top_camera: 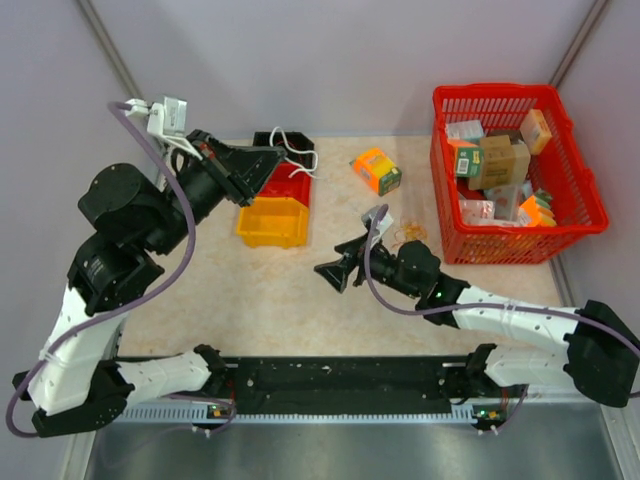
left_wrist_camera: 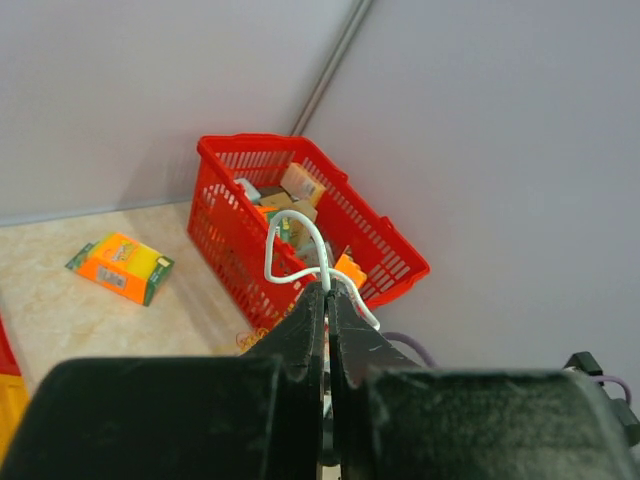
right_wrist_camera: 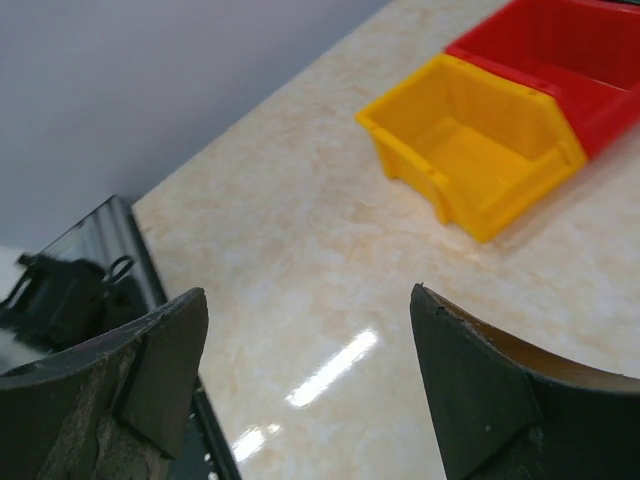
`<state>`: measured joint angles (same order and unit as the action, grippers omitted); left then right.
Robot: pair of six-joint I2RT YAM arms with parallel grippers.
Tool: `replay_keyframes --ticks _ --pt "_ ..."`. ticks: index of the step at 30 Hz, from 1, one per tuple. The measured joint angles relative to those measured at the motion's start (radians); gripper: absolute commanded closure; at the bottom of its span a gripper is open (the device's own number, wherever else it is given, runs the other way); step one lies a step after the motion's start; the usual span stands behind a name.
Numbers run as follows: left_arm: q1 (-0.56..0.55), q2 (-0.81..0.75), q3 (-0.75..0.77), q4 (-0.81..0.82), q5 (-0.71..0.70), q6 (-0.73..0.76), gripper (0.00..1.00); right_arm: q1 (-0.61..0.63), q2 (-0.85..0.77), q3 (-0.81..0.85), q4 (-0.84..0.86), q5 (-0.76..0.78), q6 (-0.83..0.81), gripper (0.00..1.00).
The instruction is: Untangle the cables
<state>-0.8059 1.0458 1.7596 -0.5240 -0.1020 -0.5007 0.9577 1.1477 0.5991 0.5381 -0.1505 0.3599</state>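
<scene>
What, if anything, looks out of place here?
An orange box lies askew on the table, outside the red basket that holds the other boxes. A white cable sticks up from the shut left gripper.

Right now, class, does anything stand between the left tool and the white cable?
Nothing visible does. The left tool is already shut on the white cable, which loops up from its tips.

I see white cable (left_wrist_camera: 321, 243) looped and lifted, well left of red basket (top_camera: 440, 200); wispy orange-yellow wires (top_camera: 408, 235) lie just beside its left wall.
</scene>
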Motion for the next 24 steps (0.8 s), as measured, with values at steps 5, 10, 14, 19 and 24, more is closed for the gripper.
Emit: replay_keyframes --ticks 5,10,14,19,24 --pt "0.000 0.025 -0.001 0.018 0.085 -0.028 1.00 -0.005 -0.011 0.009 -0.113 0.274 0.027 0.27" --pt "0.000 0.021 -0.051 0.035 0.145 -0.048 1.00 -0.037 -0.119 -0.024 -0.147 0.380 0.069 0.25" --pt "0.000 0.013 -0.120 0.029 0.158 -0.049 1.00 -0.113 -0.207 -0.021 -0.206 0.407 0.089 0.16" --pt "0.000 -0.011 -0.185 -0.002 0.154 -0.048 1.00 -0.216 -0.268 0.048 -0.288 0.372 0.088 0.12" --pt "0.000 -0.047 -0.226 -0.028 0.154 -0.051 1.00 -0.232 -0.261 0.153 -0.279 0.184 0.008 0.07"
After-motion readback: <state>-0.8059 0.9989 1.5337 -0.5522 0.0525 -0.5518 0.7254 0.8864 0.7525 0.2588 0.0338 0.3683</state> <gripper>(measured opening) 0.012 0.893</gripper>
